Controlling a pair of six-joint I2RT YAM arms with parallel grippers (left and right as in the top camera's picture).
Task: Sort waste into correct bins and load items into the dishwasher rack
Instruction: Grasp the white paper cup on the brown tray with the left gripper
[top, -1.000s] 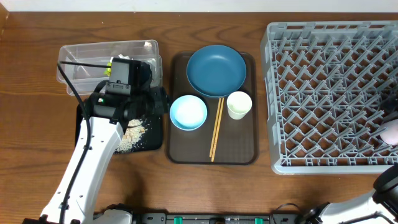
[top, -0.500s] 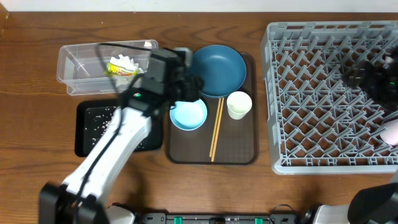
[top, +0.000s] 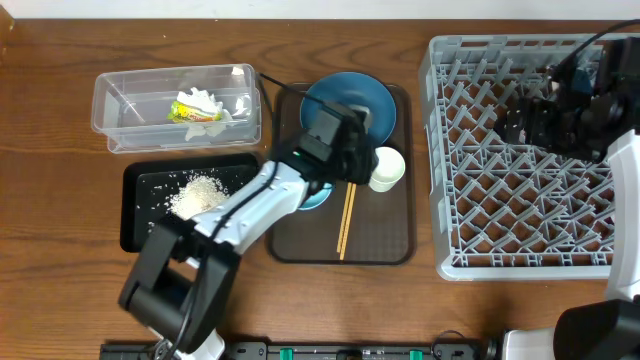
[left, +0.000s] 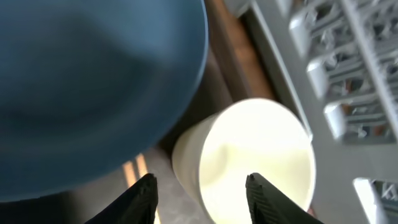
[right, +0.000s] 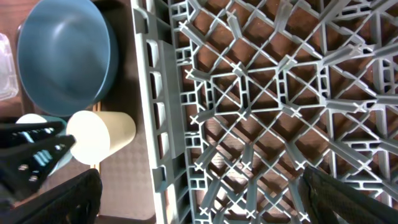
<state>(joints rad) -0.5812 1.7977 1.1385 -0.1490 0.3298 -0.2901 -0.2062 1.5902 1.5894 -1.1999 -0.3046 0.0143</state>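
Brown wooden table (top: 60, 250) carries everything. At the far left, the clear tub (top: 120, 120) holds the yellow-green wrapper (top: 190, 112) and the white tissue (top: 203, 97). Just below it, the rice scraps (top: 195, 192) lie in the black tray (top: 140, 230), so the waste looks sorted.

On the brown serving tray (top: 385, 240) there are the small bowl (top: 316, 198), mostly hidden under the left arm, the chopsticks (top: 346, 220), the blue dish (top: 348, 105) and 1 white cup (left: 255, 155). The cup stands upright, just beside the dish rim.

The left gripper (left: 200, 186) is at the cup with its fingers (left: 142, 199) partly spread. The nearer cup wall seems to sit between them, but I cannot tell if they touch it. Nothing is gripped yet.

I judge the step is to take this cup to the grey rack (top: 520, 250) on the right. To do it well, the fingers should close gently on the wall, low enough that the cup does not tip. The lift should go straight up, clear of the dish rim and the chopsticks.

The right gripper (right: 202, 205) hangs over the rack with its fingers wide apart and empty. It may block the way, so the cup should go to a free cell near the rack's left side.
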